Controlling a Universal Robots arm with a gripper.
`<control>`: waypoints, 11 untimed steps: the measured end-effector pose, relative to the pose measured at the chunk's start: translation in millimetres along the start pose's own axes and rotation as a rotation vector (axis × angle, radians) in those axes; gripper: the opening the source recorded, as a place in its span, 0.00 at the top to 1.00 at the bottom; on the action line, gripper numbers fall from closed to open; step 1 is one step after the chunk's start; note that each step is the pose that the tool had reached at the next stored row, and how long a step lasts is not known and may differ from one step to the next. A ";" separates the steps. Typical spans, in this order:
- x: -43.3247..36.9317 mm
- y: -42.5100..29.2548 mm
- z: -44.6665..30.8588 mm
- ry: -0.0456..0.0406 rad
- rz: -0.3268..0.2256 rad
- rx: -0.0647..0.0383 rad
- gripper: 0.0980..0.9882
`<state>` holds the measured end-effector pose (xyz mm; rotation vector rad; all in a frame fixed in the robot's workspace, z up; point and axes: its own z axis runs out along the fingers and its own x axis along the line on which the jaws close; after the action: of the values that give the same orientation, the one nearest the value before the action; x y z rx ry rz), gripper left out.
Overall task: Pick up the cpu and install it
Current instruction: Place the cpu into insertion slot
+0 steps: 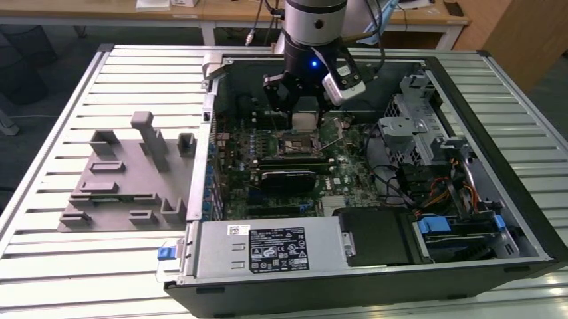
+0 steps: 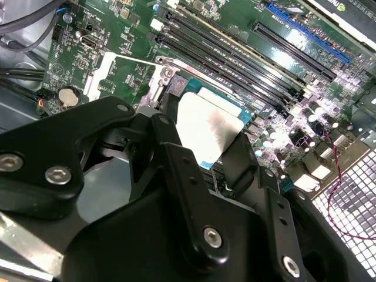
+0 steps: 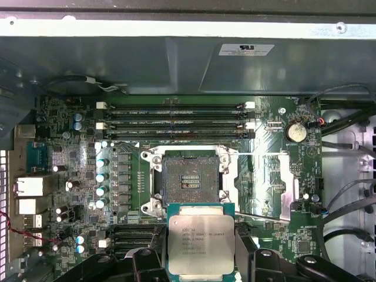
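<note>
Starting well off the end effector's point(image 1: 302, 111) side toward the exterior view's left, we see a grey plastic fixture block point(image 1: 116, 186) with raised posts resting on the slatted metal table point(image 1: 53, 266). Nearer in stands the open black computer case point(image 1: 373, 296), its green motherboard point(image 1: 346, 176) lying face up beneath the end effector. The end effector is pinching the small flat square cpu point(image 1: 305, 120) with a silver-grey metal top by two opposite edges. We judge the cpu to be hanging just above the square black socket point(image 1: 296, 143) with its metal frame, and not yet seated. On the far side, toward the exterior view's right, sits a grey metal drive cage point(image 1: 413, 126), well apart from the end effector. The main risk, as we judge it, is a descent slightly out of line or tilted. A corner could then land on the frame or bend the socket's contacts, and a light pinch on such thin edges could let the chip slip. The exterior view gives us the fixture block and the whole case. The first wrist view adds the socket's point(image 3: 189, 178) bare contact field just beyond the cpu point(image 3: 201, 241), so the offset can be read. The second wrist view adds the black fingers point(image 2: 238, 161) from the side and the cpu's point(image 2: 208, 126) green edge.
</note>
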<state>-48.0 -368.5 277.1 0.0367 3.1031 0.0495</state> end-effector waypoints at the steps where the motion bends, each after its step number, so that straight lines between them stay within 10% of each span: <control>1: 0.0 0.0 0.0 0.0000 0.000 0.000 0.50; 11: 0.0 0.0 0.1 -0.0007 0.021 0.001 0.50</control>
<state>-48.0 -368.5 277.0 0.0694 3.1022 0.0491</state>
